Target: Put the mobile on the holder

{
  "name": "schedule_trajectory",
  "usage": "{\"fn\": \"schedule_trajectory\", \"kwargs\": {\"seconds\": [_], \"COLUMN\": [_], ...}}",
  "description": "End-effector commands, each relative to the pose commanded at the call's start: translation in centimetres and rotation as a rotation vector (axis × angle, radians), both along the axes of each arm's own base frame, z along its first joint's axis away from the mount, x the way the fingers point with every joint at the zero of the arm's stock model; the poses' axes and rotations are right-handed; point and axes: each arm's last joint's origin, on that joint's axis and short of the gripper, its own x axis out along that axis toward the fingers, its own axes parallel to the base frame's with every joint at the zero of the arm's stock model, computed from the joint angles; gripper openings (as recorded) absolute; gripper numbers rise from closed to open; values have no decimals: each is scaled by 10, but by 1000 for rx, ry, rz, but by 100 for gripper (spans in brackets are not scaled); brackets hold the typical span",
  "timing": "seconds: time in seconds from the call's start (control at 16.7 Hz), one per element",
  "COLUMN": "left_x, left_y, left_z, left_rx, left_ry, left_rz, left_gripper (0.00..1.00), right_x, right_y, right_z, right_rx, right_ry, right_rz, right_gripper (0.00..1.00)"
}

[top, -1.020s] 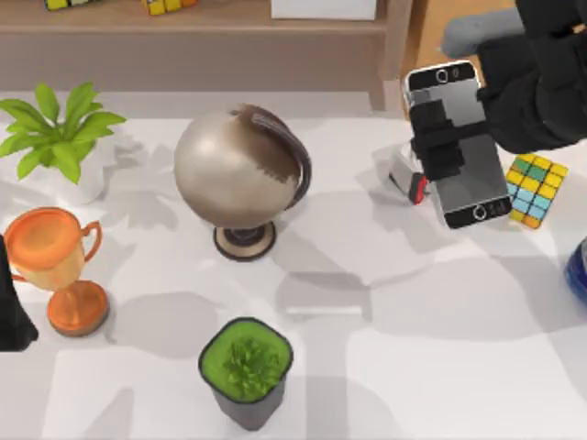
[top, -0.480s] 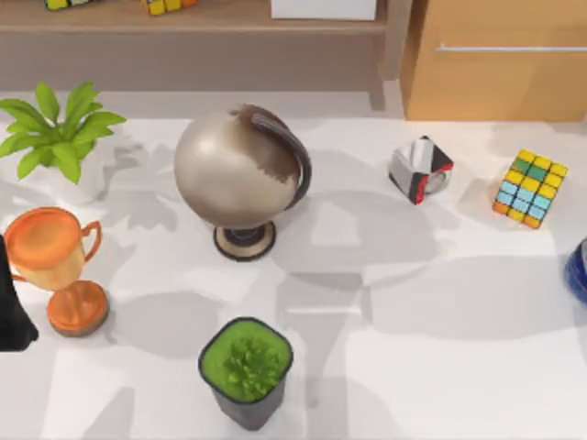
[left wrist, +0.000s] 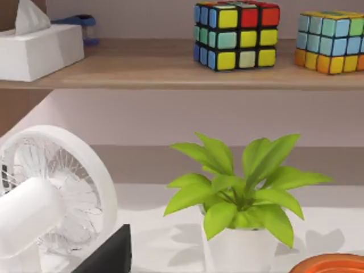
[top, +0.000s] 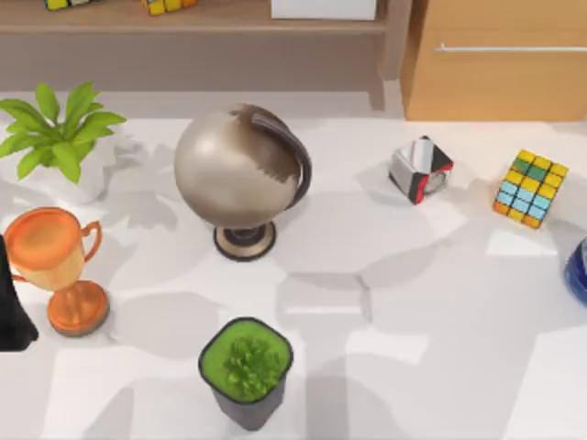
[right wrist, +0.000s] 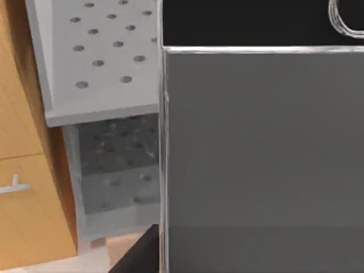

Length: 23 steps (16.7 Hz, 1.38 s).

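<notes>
The mobile (right wrist: 261,142) sits right up against the right wrist camera, its grey screen under a black end bezel with a thin silver rim. My right gripper is shut on it, and one dark finger (right wrist: 136,253) shows beside its edge. Behind it are a perforated grey panel (right wrist: 96,51) and a wooden cabinet. The holder (top: 420,170), a small silver, black and red stand, sits on the table at the back right with nothing on it. My left arm (top: 9,307) is parked at the table's left edge.
A globe (top: 240,170) stands at the centre back and a dark pot of green plant (top: 246,369) at the front. An orange trophy (top: 57,261) and a leafy plant (top: 60,133) are at the left. A colour cube (top: 530,188) and a blue object (top: 578,270) are at the right.
A second ago my right arm held the mobile above the holder in the top view. It has since left that view, and the shadows on the table have shifted.
</notes>
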Motion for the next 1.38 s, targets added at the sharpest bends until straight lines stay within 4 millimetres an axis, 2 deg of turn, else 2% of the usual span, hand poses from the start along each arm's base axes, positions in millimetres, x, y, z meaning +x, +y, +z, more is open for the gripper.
{"fn": "schedule_trajectory", "kwargs": {"seconds": [0.3, 0.48, 1.02, 1.38], "left_x": [0, 0, 0, 0], "left_y": [0, 0, 0, 0], "left_z": [0, 0, 0, 0], "left_rx": [0, 0, 0, 0], "left_ry": [0, 0, 0, 0], "left_rz": [0, 0, 0, 0], "left_gripper": [100, 100, 100, 100], "right_x": [-28, -36, -32, -11], "right_y": [-21, -24, -22, -26], "right_z": [-38, -49, -50, -58], "right_rx": [9, 16, -9, -64], "right_ry": [34, 47, 48, 58], "right_rz": [-73, -88, -74, -73], "right_gripper": [0, 0, 0, 0]}}
